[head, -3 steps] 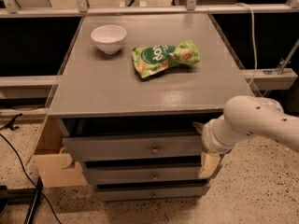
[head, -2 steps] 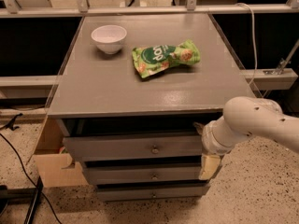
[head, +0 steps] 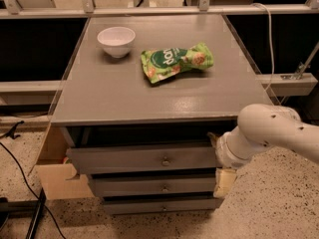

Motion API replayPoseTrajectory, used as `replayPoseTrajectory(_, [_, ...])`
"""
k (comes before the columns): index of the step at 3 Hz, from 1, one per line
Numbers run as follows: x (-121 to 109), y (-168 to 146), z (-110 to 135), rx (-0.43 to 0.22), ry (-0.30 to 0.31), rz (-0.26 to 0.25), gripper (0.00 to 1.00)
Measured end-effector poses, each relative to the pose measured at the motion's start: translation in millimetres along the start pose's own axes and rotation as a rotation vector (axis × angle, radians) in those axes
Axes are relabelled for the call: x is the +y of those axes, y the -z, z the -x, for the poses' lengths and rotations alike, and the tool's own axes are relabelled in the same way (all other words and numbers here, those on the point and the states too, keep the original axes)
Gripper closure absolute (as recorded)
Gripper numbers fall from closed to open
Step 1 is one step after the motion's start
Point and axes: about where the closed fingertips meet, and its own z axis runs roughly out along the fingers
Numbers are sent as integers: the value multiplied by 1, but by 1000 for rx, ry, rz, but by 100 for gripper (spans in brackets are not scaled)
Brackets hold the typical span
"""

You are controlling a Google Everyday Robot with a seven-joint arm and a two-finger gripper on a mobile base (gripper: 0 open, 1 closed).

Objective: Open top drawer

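The top drawer (head: pixel 134 159) is the uppermost of three grey drawer fronts under a grey cabinet top (head: pixel 124 93), with a small round metal knob (head: pixel 165 161) at its centre. It stands a little out from the cabinet, with a dark gap above it. My gripper (head: pixel 219 159), on a white arm (head: pixel 279 133) that reaches in from the right, is at the right end of the top drawer front, well right of the knob. Its contact with the drawer is hidden by the wrist.
A white bowl (head: pixel 116 40) and a green snack bag (head: pixel 175 61) lie on the cabinet top. Two lower drawers (head: pixel 154 187) sit below. A wooden box (head: pixel 55 176) stands at the cabinet's left. Black cables (head: pixel 22 183) run on the speckled floor.
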Motion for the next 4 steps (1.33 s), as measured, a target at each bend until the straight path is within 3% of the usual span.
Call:
replayPoseTrajectory(2, [6, 4, 0, 5, -5, 22, 0])
replayPoseTrajectory(3, [26, 17, 0, 2, -16, 85, 0])
replayPoseTrajectory(4, [28, 18, 0, 1, -18, 94, 0])
